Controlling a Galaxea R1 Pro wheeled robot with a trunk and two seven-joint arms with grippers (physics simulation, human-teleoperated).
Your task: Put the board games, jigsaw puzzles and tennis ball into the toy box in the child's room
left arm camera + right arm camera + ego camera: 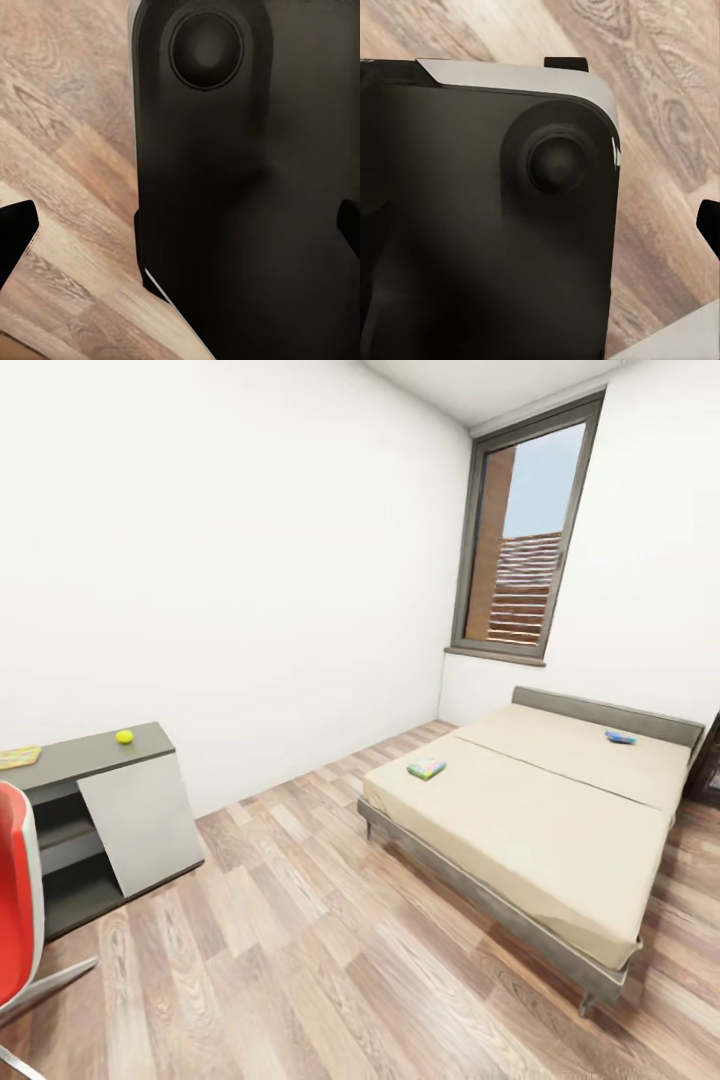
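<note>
Wood planks cover the floor (300, 940), brown and streaky, with long thin boards. You can see a big bed (540, 820) with a smooth tan cover and a thin grey frame on short legs. Two flat board games lie on top of it. One board game (427, 768) is near the bed's front corner, with green and pink on its lid. The other, a blue board game (620, 737), lies far back near the grey headboard. They are well apart.

At your left stands the bench (90, 755), with a dark grey flat top and a pale, smooth cabinet door (140, 820). Beside the door are dark open shelves. The little round tennis ball (124, 737) sits on the bench top, yellow-green. At the bench's far left edge lies a thin flat jigsaw puzzle (18, 757), mostly yellow, cut off by the edge of the view. A shiny red chair (15, 900) with a metal leg stands in front.

The walls are plain white, and a tall window (525, 530) has a grey frame.

In your left wrist view, dark fingertips (16, 236) show at both sides over the wood floor and a black robot part, so the left pincer is spread wide. In your right wrist view one dark fingertip (709, 225) shows at the edge, and you cannot tell whether the right pincer is spread.
</note>
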